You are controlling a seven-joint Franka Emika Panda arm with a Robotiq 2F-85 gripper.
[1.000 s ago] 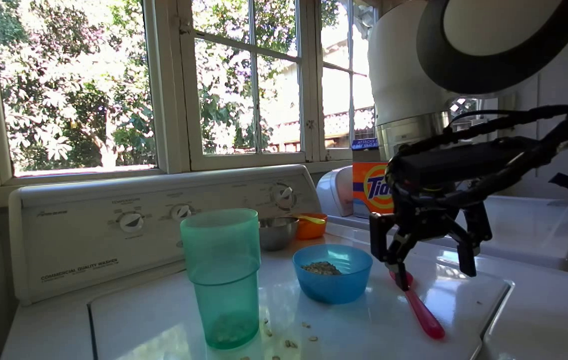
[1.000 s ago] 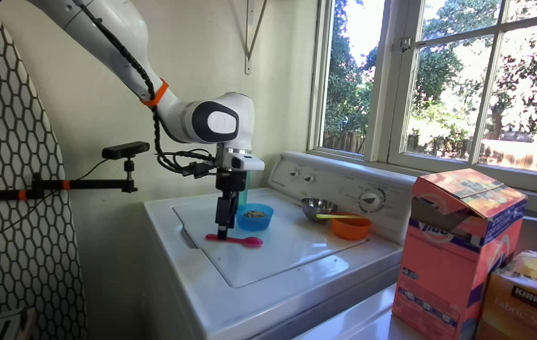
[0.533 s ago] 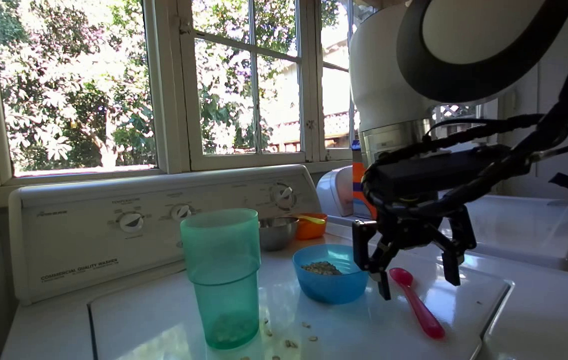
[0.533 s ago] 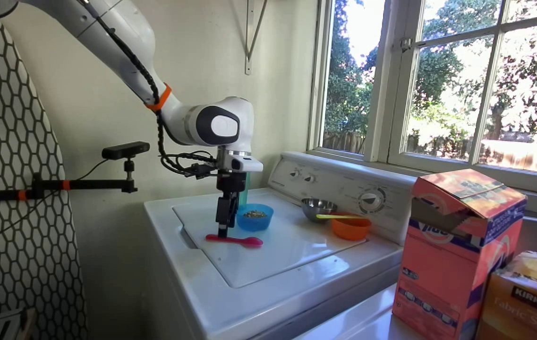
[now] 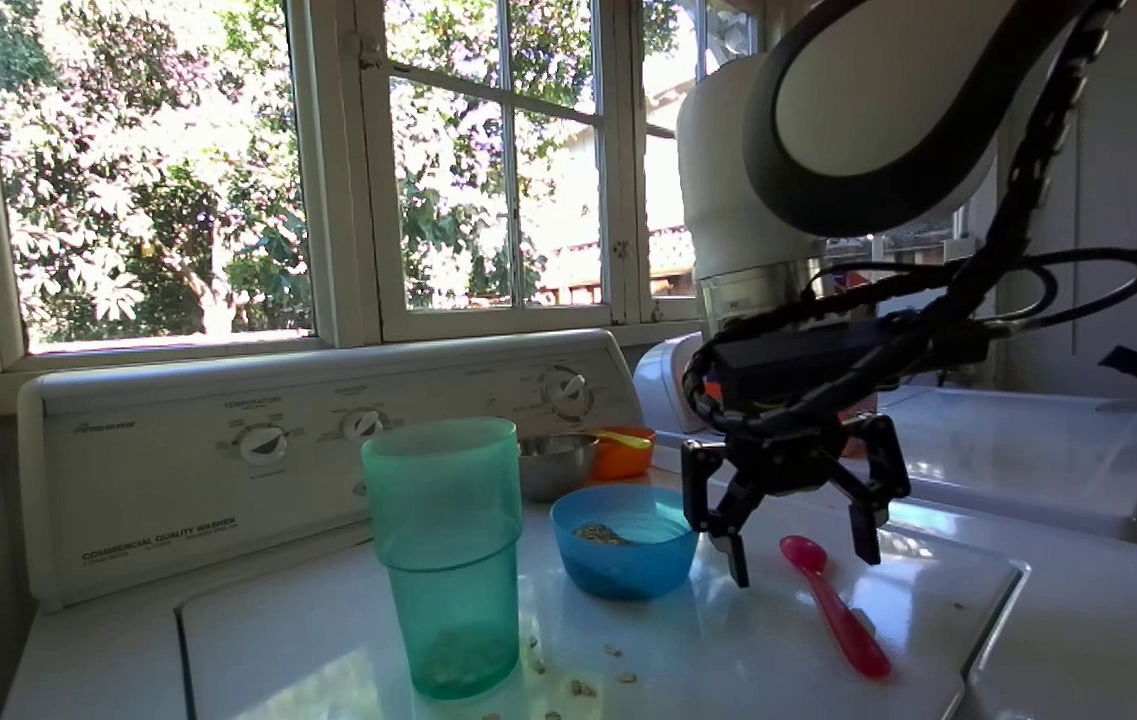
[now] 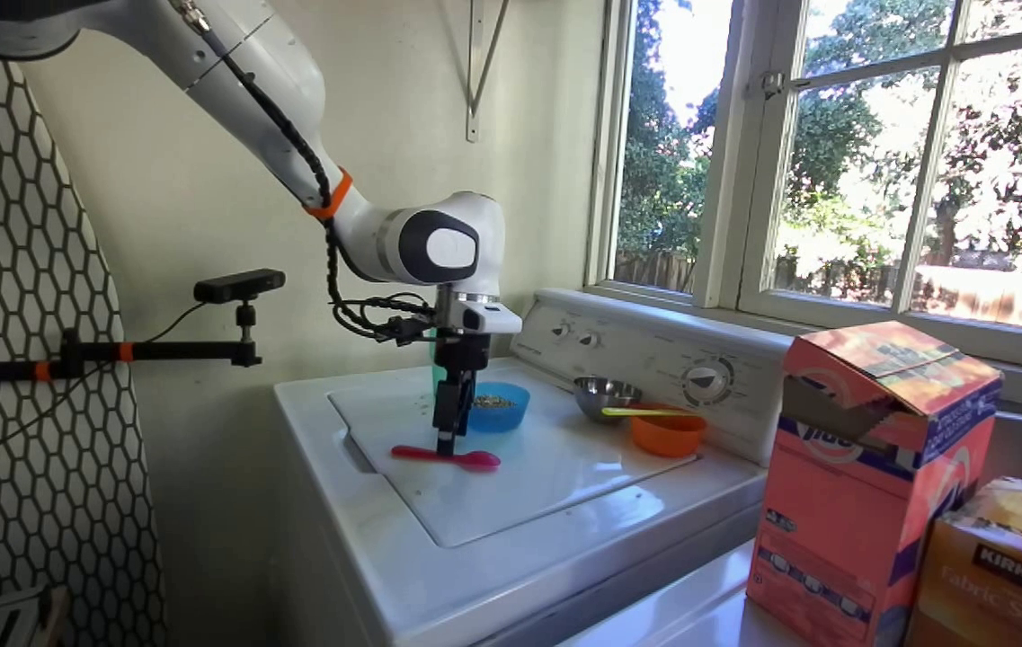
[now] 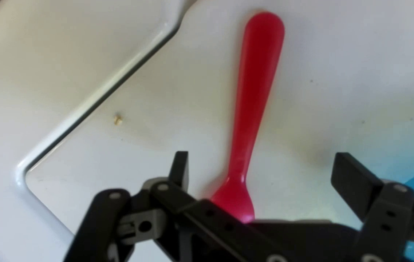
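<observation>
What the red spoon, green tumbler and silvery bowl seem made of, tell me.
Red spoon: probably plastic, glossy, with bright highlights. Green tumbler: likely plastic, satin, hazily see-through, though glass is possible. Silvery bowl: apparently polished metal, from bright reflections.

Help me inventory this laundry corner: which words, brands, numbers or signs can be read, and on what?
"COMMERCIAL QUALITY WASHER": washer control panel.
"TEMPERATURE": same panel, above a knob.
"KIRKLAND": brown box.
"Fabric Softe", cut off by the frame: same box.
Too small, blurred or partly hidden to read: panel logo, dial markings, lettering on the tall box.
</observation>
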